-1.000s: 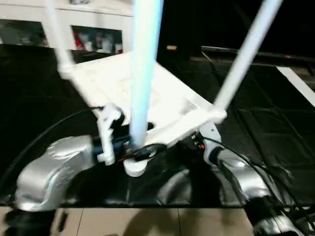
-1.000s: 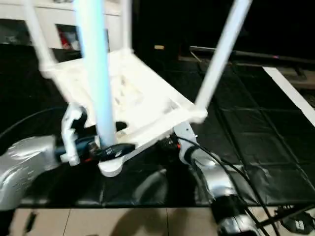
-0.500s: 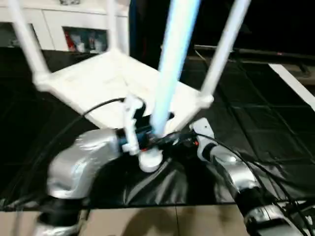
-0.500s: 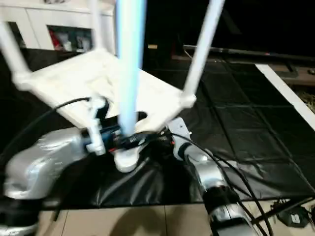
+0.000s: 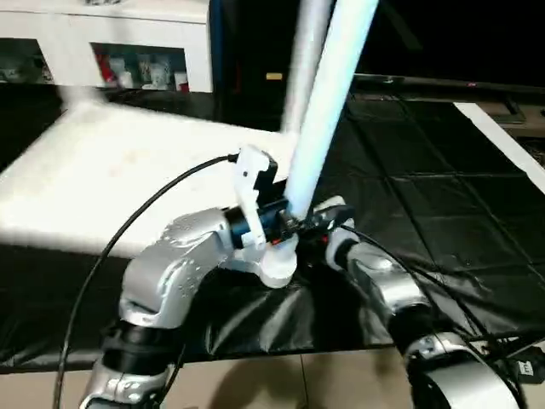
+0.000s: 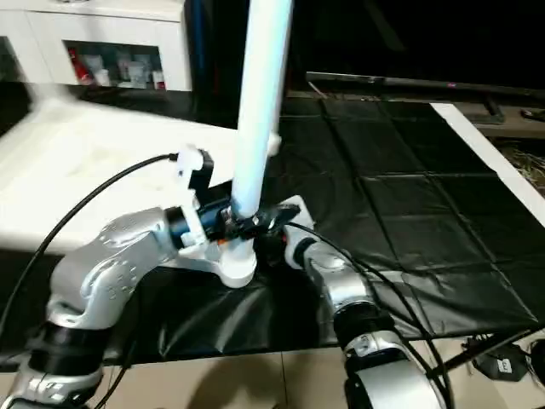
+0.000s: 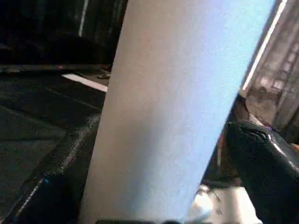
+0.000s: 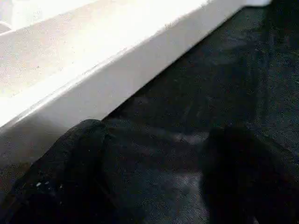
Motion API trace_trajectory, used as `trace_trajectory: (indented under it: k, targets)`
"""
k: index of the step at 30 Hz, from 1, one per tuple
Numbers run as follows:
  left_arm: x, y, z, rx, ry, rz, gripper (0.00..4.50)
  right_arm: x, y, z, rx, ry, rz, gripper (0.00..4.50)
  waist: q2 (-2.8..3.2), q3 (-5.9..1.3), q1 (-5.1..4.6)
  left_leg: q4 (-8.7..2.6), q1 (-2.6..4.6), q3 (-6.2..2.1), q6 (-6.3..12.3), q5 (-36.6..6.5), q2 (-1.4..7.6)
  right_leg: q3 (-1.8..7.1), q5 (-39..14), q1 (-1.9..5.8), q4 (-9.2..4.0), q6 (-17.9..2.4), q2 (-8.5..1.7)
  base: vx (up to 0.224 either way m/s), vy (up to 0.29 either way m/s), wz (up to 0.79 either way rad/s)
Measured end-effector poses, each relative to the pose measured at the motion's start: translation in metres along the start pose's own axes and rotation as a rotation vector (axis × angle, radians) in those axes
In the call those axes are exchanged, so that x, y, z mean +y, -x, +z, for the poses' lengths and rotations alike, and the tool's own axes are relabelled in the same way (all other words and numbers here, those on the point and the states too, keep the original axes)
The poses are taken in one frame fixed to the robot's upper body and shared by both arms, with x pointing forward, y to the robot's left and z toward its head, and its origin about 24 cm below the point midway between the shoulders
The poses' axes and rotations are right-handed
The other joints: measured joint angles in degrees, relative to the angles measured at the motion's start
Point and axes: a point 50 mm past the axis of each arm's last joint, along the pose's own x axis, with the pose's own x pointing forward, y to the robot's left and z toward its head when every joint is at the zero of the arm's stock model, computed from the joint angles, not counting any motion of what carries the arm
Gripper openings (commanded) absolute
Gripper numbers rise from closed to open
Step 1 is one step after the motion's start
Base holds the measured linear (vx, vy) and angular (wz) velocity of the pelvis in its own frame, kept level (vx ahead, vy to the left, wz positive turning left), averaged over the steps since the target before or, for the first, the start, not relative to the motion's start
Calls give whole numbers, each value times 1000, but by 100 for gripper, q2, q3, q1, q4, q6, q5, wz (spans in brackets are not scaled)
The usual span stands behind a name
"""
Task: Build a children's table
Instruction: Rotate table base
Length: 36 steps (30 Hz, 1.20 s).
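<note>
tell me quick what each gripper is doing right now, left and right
Left gripper: fingers wide, set around the near table leg.
Right gripper: fingers open, holding nothing, by the table top's edge.

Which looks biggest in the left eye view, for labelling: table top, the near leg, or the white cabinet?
1. Table top, largest.
2. Near leg and white cabinet: too close to rank; the leg stands much nearer the camera, and the picture's edge cuts both off.

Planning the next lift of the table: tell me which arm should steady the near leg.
Left. The left claw already has its fingers on either side of the near leg; the right claw sits low by the tabletop edge.
</note>
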Motion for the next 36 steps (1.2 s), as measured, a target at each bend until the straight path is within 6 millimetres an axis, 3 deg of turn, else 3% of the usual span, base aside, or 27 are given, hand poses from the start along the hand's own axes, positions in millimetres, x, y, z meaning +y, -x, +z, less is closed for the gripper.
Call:
trace_trajectory:
  k: [6,11,13,16,19,23,29,36]
  targets:
    - [10,5,14,25,-105,-12,447,-10,4,-2,10,16,-28,450,38,-10,49,0,5,1,2,3,-1,0,0,1,9,0,-1,0,0,0]
    - [25,44,11,202,-171,-57,447,-36,21,-8,22,29,-92,450,74,-11,205,0,4,6,5,14,-3,0,-8,-3,27,5,-8,0,0,0]
    - [29,54,7,261,-163,-74,447,-46,28,-10,27,28,-119,450,74,-10,289,4,3,12,5,14,-4,0,-8,-5,29,6,-14,0,0,0]
    - [34,63,-1,361,-173,-111,431,-56,38,-12,33,45,-115,450,75,-10,337,9,6,20,5,14,-5,1,-6,-9,33,9,-22,0,0,0]
    - [47,71,-13,481,-201,-110,413,-63,56,-15,19,77,-45,450,76,-9,366,9,1,21,5,15,-6,2,-4,-8,30,19,-22,0,0,0]
    - [66,79,-23,624,-260,-122,371,-69,84,-3,-19,177,128,450,77,-9,377,5,-3,21,26,26,-6,3,-18,-6,24,50,-20,0,0,0]
    - [77,85,-38,775,-301,-200,324,-63,122,8,3,239,390,450,78,-10,415,-5,-20,18,33,24,-4,-2,-24,-6,-3,66,-15,0,0,0]
    - [87,76,-42,795,-314,-253,278,-49,136,24,-8,242,536,450,81,-12,445,0,-36,18,42,20,-4,-4,-1,-3,-31,69,-17,0,0,0]
